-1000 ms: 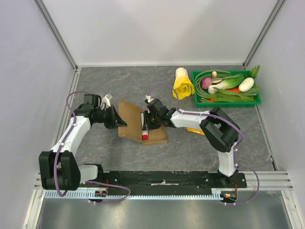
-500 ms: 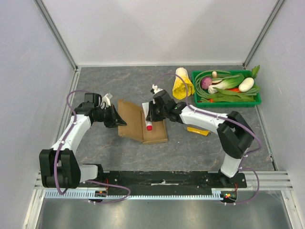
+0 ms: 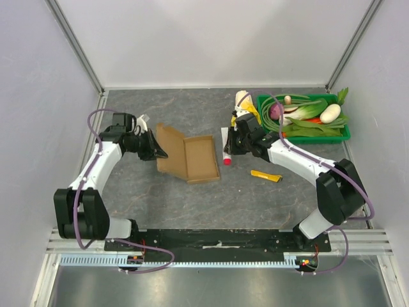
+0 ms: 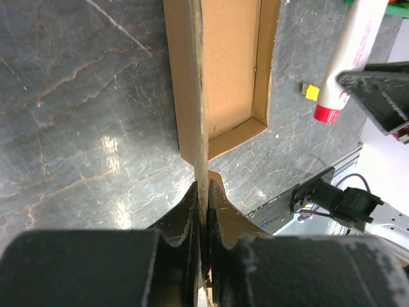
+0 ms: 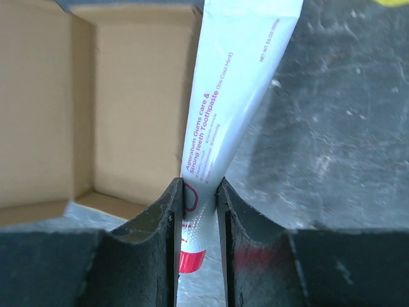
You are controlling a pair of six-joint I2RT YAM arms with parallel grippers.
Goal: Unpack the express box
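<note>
The express box [image 3: 199,158] lies open on the grey table, its brown flap lid [image 3: 169,149] raised to the left. My left gripper [image 3: 156,151] is shut on the flap's edge [image 4: 192,96], with the flap pinched between its fingers [image 4: 203,198]. The box's inside [image 4: 231,64] shows bare cardboard. My right gripper [image 3: 234,145] is shut on a white toothpaste tube with a red cap [image 3: 226,148], just right of the box. In the right wrist view the tube [image 5: 230,96] runs up from between the fingers [image 5: 199,211], and the box [image 5: 128,109] lies to the left.
A green tray [image 3: 303,136] of vegetables stands at the back right. A yellow leafy vegetable [image 3: 245,110] lies beside it, close behind my right gripper. A small yellow object [image 3: 265,175] lies on the table under the right arm. Walls close in three sides.
My right gripper has carried the toothpaste tube out of the box and to the right. The box has turned and shifted slightly; the left gripper still holds the flap.
</note>
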